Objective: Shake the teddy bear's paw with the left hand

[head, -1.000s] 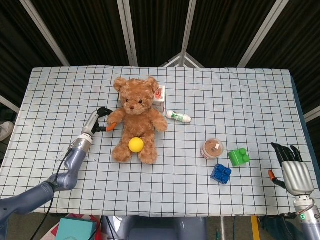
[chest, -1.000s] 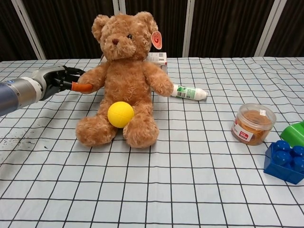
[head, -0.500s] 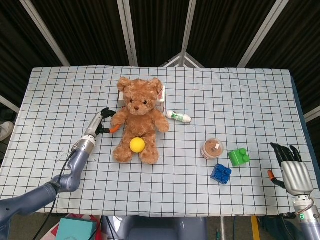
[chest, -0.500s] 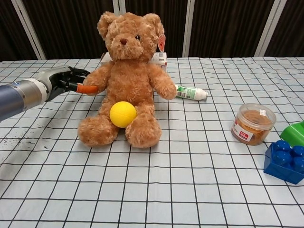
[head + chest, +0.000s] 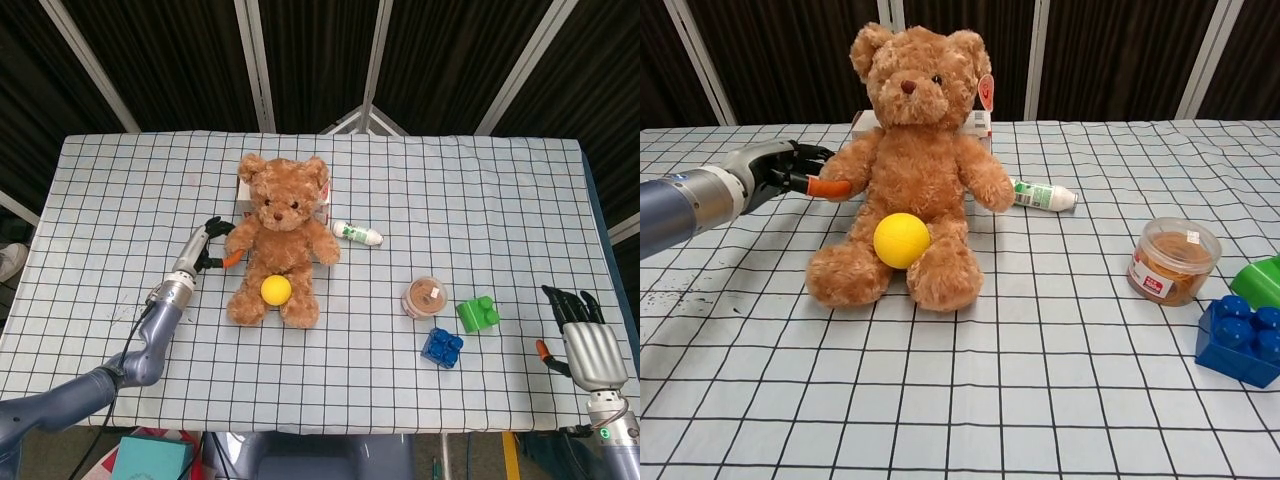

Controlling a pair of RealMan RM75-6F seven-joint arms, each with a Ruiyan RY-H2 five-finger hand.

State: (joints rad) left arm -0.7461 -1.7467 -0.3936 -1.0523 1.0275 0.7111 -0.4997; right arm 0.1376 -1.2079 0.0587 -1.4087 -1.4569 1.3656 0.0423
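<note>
The left hand (image 5: 780,172) grips the bear's (image 5: 908,170) paw (image 5: 845,168); only the head view shows the right hand (image 5: 585,340), fingers spread, holding nothing.

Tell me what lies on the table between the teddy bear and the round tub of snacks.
Between the teddy bear and the round tub lies a small white bottle with green print, on its side just past the bear's arm. The rest is bare checked cloth, clearest in the chest view.
</note>
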